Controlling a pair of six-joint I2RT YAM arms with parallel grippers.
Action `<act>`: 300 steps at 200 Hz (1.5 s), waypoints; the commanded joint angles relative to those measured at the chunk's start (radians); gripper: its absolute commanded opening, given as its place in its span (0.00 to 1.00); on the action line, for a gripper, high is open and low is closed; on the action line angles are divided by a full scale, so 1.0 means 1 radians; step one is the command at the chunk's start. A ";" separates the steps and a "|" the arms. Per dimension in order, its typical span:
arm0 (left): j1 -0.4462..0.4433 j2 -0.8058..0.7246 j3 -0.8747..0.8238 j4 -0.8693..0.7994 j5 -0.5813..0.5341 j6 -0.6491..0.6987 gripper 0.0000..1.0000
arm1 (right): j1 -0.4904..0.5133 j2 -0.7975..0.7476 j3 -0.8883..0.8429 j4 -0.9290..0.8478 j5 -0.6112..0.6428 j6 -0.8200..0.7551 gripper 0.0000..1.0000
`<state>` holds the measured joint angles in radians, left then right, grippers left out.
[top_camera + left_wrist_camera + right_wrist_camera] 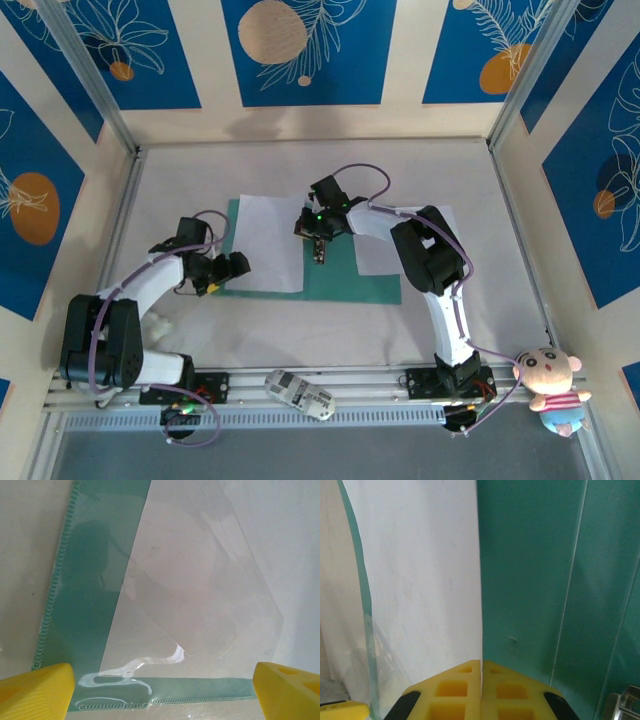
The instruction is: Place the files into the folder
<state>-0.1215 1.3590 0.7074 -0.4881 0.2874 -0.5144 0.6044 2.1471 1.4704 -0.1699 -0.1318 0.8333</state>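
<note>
- The folder [350, 282] lies open and flat in the middle of the counter [200, 170], its teal covers spread left and right.
- A white sheet [268, 245] rests on the folder's left cover. Its far edge reaches a little past the folder onto the counter.
- A second sheet [370, 255] lies at the folder's right end, partly hidden under the right arm and overlapping the teal edge.
- The right pincer [318, 255] is down at the fold line, just beside the white sheet's right edge. From the right wrist camera its yellow fingers [455, 695] are pressed together, and the sheet's edge runs straight into the seam between them, so it pinches that edge.
- A bit of metal clip [626, 700] shows at the lower right of that same view, on the teal card.
- The left pincer [238, 266] sits at the near left corner of the folder, fingers spread wide and holding nothing.
- Beneath it, a clear film [200, 580] lies over the sheet and the teal corner.
- A plush doll [550, 385] sits at the near right rail, well apart from the folder.
</note>
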 commanded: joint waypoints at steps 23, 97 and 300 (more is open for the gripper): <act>0.011 -0.040 -0.003 -0.025 -0.006 0.004 0.92 | 0.015 -0.006 -0.014 0.012 0.008 0.034 0.00; 0.012 -0.040 -0.003 -0.027 -0.008 0.007 0.92 | 0.027 0.000 -0.025 0.031 0.006 0.058 0.00; 0.012 -0.026 0.003 -0.030 -0.004 0.011 0.93 | -0.008 0.020 0.040 0.010 -0.003 -0.009 0.00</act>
<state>-0.1215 1.3338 0.7074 -0.4915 0.2863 -0.5140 0.5835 2.1490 1.4788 -0.1566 -0.1123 0.8574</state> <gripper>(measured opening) 0.925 0.056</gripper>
